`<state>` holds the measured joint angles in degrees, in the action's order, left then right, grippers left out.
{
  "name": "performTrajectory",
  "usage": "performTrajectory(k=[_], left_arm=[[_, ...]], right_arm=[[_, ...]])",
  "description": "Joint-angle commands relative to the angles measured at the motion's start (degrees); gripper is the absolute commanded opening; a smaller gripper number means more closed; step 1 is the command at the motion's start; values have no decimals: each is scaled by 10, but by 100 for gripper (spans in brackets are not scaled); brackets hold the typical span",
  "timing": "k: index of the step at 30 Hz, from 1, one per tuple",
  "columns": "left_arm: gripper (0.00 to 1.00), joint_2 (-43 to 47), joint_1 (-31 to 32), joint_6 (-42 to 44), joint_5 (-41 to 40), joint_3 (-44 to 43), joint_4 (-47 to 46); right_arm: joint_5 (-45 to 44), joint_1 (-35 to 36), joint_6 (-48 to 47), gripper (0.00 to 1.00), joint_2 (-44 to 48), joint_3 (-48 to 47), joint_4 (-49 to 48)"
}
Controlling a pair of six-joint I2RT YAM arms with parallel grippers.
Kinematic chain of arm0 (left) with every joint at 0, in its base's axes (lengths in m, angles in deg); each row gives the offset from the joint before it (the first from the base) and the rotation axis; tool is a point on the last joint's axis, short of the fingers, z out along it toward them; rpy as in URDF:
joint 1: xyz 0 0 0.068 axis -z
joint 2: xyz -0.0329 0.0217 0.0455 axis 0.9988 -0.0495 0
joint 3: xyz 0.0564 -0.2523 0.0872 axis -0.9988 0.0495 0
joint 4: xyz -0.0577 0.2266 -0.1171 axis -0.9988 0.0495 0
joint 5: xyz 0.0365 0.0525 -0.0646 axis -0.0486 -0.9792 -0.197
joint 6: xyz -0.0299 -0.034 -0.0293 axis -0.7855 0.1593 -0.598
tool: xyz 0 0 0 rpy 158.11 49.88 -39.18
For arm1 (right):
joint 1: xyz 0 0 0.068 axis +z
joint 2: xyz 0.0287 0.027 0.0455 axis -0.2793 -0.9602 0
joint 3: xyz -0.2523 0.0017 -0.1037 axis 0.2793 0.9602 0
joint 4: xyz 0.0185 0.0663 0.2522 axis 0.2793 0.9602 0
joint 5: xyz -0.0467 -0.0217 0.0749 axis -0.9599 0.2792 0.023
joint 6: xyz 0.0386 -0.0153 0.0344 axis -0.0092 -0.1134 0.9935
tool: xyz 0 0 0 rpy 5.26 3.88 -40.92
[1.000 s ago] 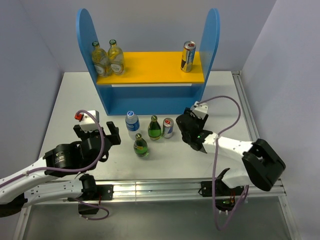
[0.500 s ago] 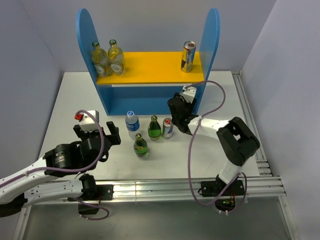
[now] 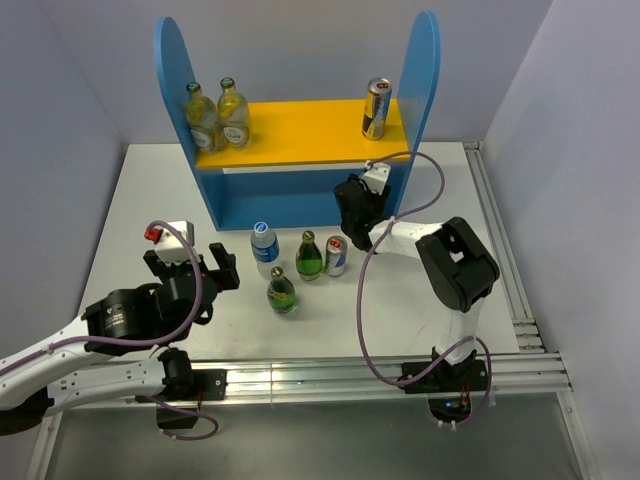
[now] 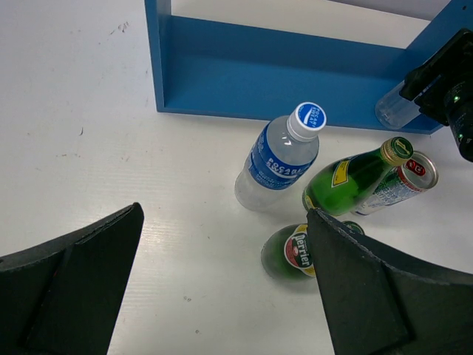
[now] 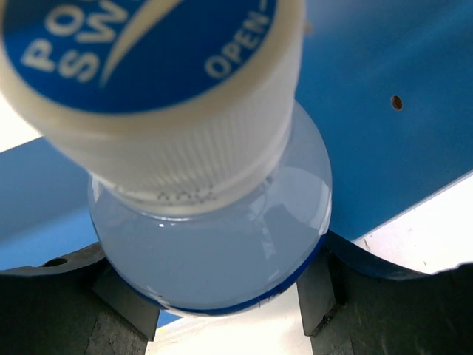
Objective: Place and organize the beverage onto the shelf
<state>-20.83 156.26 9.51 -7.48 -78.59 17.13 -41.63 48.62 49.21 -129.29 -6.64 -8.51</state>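
The blue shelf (image 3: 300, 190) has a yellow-orange board (image 3: 305, 133) holding two yellow glass bottles (image 3: 203, 118) and a can (image 3: 376, 108). On the table stand a Pocari bottle (image 3: 264, 247), a green bottle (image 3: 309, 255), a can (image 3: 336, 255) and a Perrier bottle (image 3: 282, 290). My right gripper (image 3: 350, 212) is shut on another blue-capped Pocari bottle (image 5: 214, 244), right at the shelf's blue base (image 5: 384, 111); its clear bottom shows in the left wrist view (image 4: 395, 111). My left gripper (image 3: 190, 268) is open and empty, left of the Perrier bottle (image 4: 292, 251).
The shelf's lower opening (image 4: 295, 74) lies behind the table bottles. The table's right rail (image 3: 495, 230) and near rail (image 3: 330, 375) bound the work area. Grey walls close in both sides.
My right gripper has swung left and away from me, from the table's right side up to the shelf's base. The left arm and the table bottles have hardly moved.
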Motion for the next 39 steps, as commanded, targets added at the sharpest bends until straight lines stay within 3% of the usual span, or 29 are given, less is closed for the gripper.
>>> performTrajectory(k=[1, 10, 12, 13, 14, 15, 21, 39], left_arm=[[99, -1, 2, -3, -13, -7, -3], [99, 1, 2, -1, -12, -7, -4], [99, 1, 2, -1, -12, -7, -3], [99, 1, 2, -3, -12, -8, -3], [99, 1, 2, -3, -12, -8, -2], [99, 1, 2, -4, -13, -8, -2], [99, 2, 2, -4, -13, -7, -1], [99, 1, 2, -15, -20, -8, 8]], right_arm=[[-17, -10, 3, 0, 1, -46, -68], [-35, -10, 16, 0, -9, -59, -82], [-33, -10, 10, 28, -18, -69, -79], [-33, -9, 7, 51, -20, -79, -79], [-36, -10, 9, 94, -23, -84, -71], [-36, -10, 10, 100, -27, -87, -69], [-30, -11, 5, 100, -28, -98, -56], [48, -7, 39, 100, 102, 48, -9]])
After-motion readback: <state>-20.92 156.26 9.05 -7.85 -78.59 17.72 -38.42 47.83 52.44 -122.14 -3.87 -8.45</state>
